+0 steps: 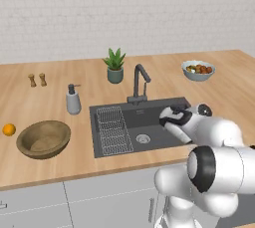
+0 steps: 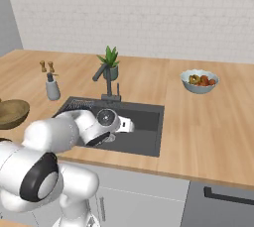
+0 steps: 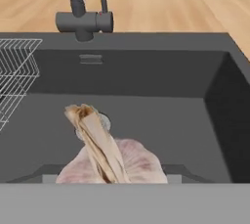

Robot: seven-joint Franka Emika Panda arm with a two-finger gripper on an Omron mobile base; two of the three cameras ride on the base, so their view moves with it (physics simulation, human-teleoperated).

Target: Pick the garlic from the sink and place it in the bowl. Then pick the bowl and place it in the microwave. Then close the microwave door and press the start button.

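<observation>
The garlic (image 3: 117, 162), a whitish-tan bulb with a papery pointed tip, sits right in front of the hand camera with my gripper (image 3: 112, 176) shut on it. It hangs over the floor of the dark grey sink (image 3: 146, 76) and partly hides the drain. From the left base view my gripper (image 1: 168, 118) is over the sink's (image 1: 144, 117) right half. The wooden bowl (image 1: 44, 139) rests on the counter left of the sink, also at the left edge of the right base view as bowl (image 2: 11, 113). The microwave and its door are out of view.
A wire rack (image 1: 113, 130) fills the sink's left part and a black faucet (image 1: 140, 80) rises behind it. A soap dispenser (image 1: 73, 99), potted plant (image 1: 115, 66), shakers (image 1: 37, 79), an orange (image 1: 8, 129) and a pale fruit bowl (image 1: 198, 70) stand on the counter.
</observation>
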